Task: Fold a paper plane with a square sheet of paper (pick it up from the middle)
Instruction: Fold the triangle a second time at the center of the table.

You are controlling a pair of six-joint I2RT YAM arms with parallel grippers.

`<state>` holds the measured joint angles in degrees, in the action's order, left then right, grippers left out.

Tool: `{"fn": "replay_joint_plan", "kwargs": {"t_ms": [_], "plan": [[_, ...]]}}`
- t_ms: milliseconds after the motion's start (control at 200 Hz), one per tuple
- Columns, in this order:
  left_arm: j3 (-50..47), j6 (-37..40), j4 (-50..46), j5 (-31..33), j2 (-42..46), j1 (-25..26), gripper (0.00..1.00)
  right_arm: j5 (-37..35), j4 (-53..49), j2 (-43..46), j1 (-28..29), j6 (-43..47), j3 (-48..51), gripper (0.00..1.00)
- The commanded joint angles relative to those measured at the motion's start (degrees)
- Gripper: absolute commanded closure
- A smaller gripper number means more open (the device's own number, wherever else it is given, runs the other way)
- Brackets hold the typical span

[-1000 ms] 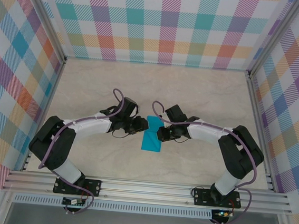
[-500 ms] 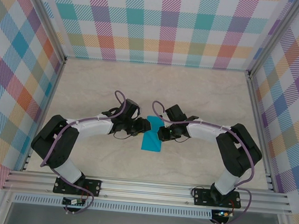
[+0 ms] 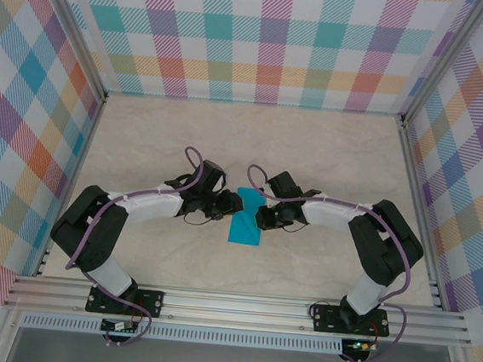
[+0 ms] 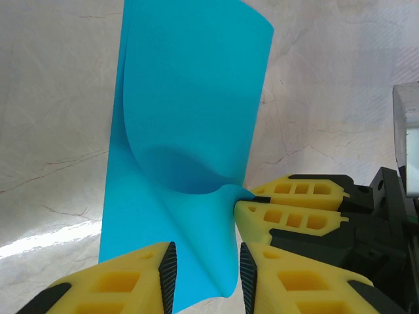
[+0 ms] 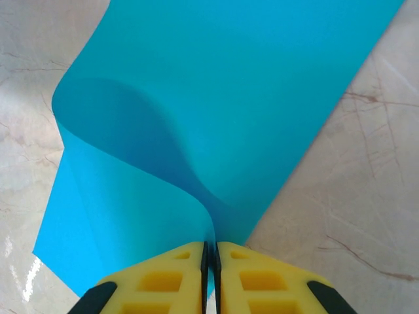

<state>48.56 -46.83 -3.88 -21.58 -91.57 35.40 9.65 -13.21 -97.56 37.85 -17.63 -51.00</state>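
The square sheet of paper (image 3: 245, 225) is teal-blue and lies mid-table as a tall rectangle, doubled over itself. Its top layer bulges up in a curl (image 4: 186, 163). My right gripper (image 3: 256, 212) comes in from the right and is shut on the raised edge of that layer (image 5: 211, 230); its yellow fingers (image 4: 294, 201) also show in the left wrist view. My left gripper (image 4: 208, 271) is at the paper's left side. Its jaws stand apart, with nothing between them.
The pale marble-look table (image 3: 312, 154) has bare surface beyond and to both sides of the paper. Plaid walls (image 3: 264, 38) close off the back and sides. An aluminium rail (image 3: 238, 305) carrying both arm bases runs along the near edge.
My left arm has edged slightly right, toward the paper. The right gripper has kept its hold and stayed in place.
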Motion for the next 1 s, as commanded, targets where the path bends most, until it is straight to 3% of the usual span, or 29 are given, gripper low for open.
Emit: {"fn": "replay_joint_plan", "kwargs": {"t_ms": [0, 635, 995], "plan": [[-0.3, -0.3, 0.8, -0.5, -0.9, 0.6, 0.67, -0.1, 1.4, 2.3, -0.4, -1.2, 1.1, 0.87], [0.1, -3.5, 4.8, -3.1, -3.3, 0.9, 0.8, -1.0, 1.1, 1.0, -0.4, -1.0, 0.5, 0.86], [-1.0, -6.6, 10.0, -4.4, -5.0, 1.3, 0.83, -1.4, 0.9, 0.8, -0.4, -0.7, 0.6, 0.87]]}}
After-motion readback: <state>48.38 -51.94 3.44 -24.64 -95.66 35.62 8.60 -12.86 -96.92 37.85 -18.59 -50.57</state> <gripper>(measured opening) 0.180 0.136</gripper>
